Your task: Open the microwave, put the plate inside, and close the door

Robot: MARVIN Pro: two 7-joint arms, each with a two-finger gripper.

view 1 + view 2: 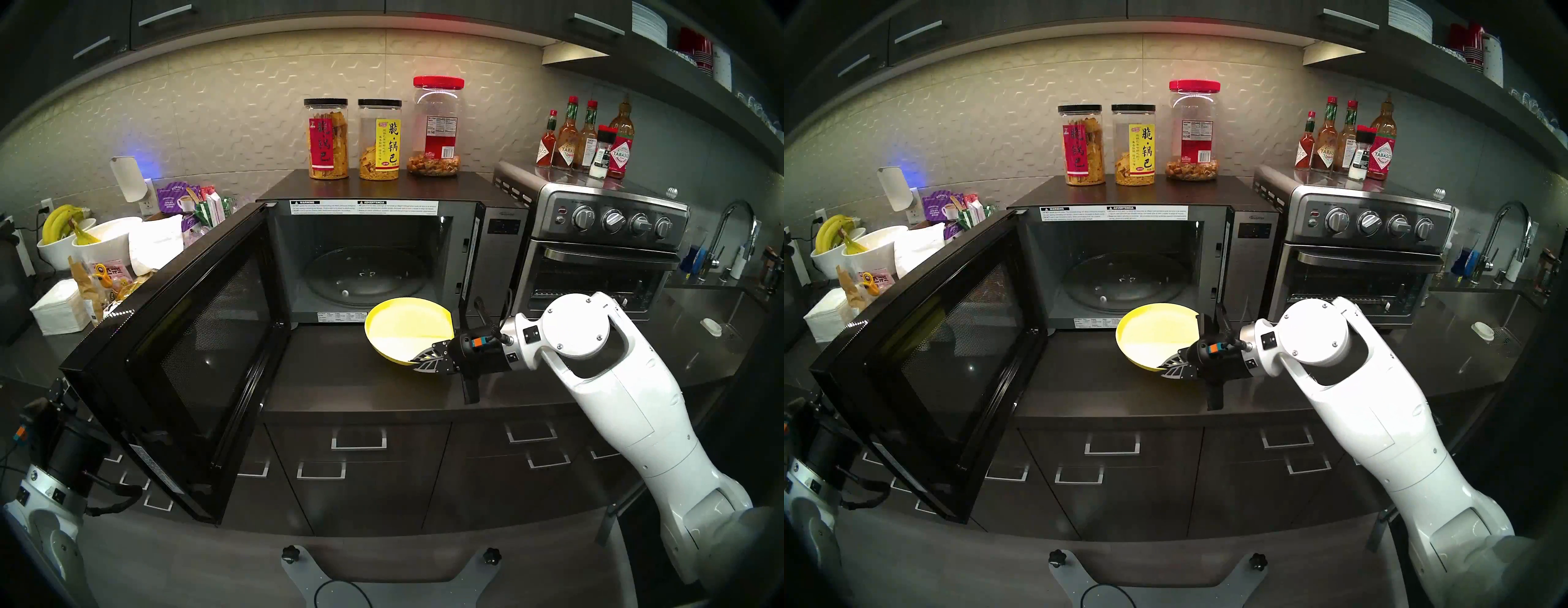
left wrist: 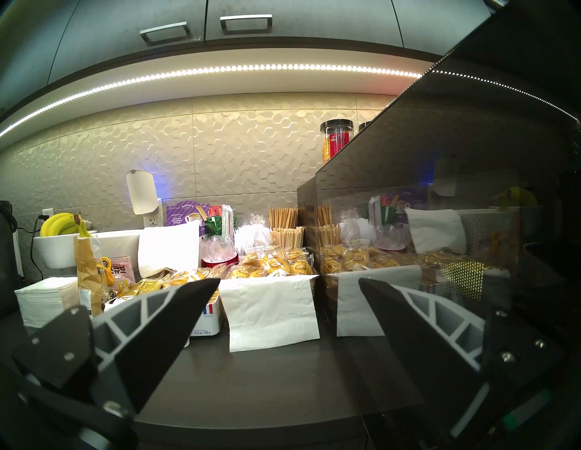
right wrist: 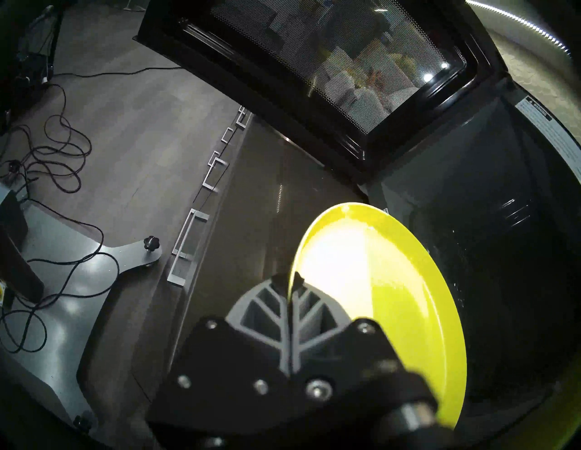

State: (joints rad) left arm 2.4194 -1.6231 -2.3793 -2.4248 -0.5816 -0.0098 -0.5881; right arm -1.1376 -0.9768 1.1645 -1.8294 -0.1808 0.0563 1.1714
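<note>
On the left, the left gripper waits with its fingers spread wide and nothing in them. Next to it, the door of the microwave is swung wide open, so that first job is done. The glass turntable inside has nothing on it. To the right, the right gripper pinches the rim of the yellow plate, which is tilted just in front of the opening. The plate must go in, then the door must be closed.
</note>
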